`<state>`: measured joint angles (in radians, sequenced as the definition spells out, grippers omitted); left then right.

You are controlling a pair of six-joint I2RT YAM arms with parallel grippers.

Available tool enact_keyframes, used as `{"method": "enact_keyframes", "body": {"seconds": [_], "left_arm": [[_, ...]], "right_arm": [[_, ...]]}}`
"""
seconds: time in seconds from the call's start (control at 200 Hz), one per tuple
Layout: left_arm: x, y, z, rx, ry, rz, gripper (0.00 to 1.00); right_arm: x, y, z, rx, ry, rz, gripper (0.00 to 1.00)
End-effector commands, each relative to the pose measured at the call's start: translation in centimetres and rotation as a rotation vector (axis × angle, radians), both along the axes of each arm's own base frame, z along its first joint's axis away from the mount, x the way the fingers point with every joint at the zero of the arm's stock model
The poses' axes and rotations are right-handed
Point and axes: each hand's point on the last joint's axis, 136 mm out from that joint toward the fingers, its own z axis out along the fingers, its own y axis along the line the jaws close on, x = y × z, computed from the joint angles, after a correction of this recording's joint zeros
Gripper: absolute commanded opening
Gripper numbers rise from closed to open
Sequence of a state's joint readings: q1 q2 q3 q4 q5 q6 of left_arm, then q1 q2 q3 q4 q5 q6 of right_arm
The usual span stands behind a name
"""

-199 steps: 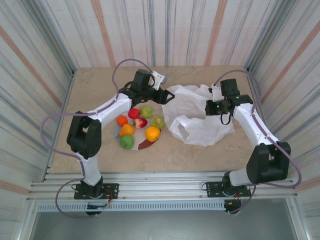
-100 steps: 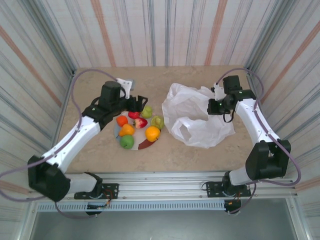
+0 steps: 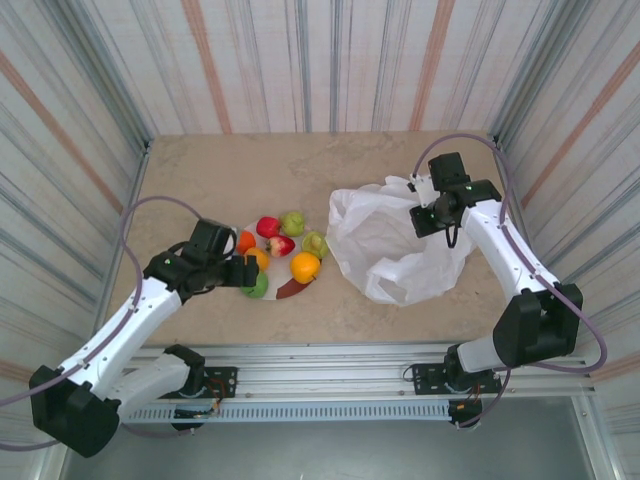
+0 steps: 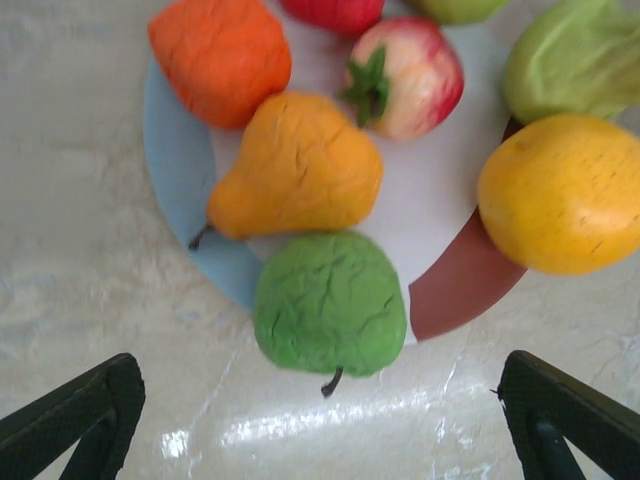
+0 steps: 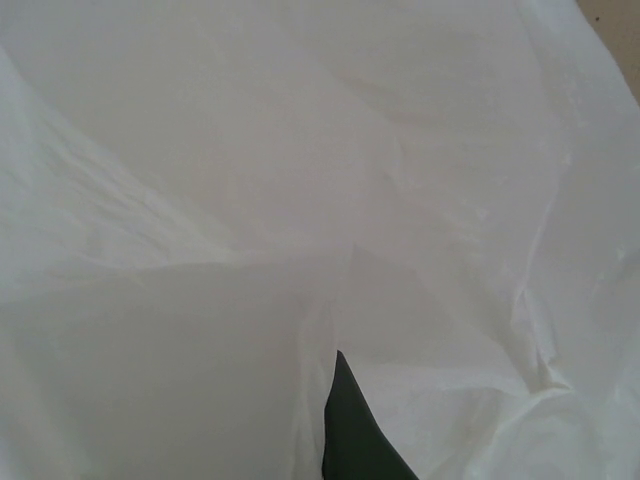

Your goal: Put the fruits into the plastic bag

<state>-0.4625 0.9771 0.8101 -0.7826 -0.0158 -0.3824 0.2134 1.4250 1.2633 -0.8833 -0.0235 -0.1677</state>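
Aluminium rail along the bottom edge, beige marbled table above it. Left gripper, fingers wide apart, hovers over the fruits on the plate, left of centre. Plastic bag lies right of centre; right gripper at its upper edge, closure unreadable. Striped walls behind.

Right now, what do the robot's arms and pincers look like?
The left arm and right arm are white tubes with chunky black joints. A greyish-purple cable loops along each. The left pincer and right pincer are black.
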Motion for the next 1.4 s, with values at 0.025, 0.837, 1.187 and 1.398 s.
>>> {"method": "enact_keyframes", "body": {"seconds": [0.025, 0.837, 1.187, 1.398], "left_arm": [[-1.3, -0.9, -1.3, -0.054, 0.06, 0.021, 0.98], [1.9, -2.0, -8.4, 0.111, 0.129, 0.009, 0.98], [1.2, -2.4, -10.4, 0.111, 0.166, -0.006, 0.85], [1.1, -2.3, -10.5, 0.111, 0.16, -0.01, 0.71]], "right_arm": [[0.1, 0.5, 0.1, -0.024, -0.015, 0.055, 0.0], [0.1, 2.2, -2.0, 0.003, 0.075, 0.041, 0.0], [0.0, 2.1, -1.9, 0.003, 0.077, 0.033, 0.0], [-0.1, 2.1, -2.0, 0.007, 0.083, 0.027, 0.0]]}}
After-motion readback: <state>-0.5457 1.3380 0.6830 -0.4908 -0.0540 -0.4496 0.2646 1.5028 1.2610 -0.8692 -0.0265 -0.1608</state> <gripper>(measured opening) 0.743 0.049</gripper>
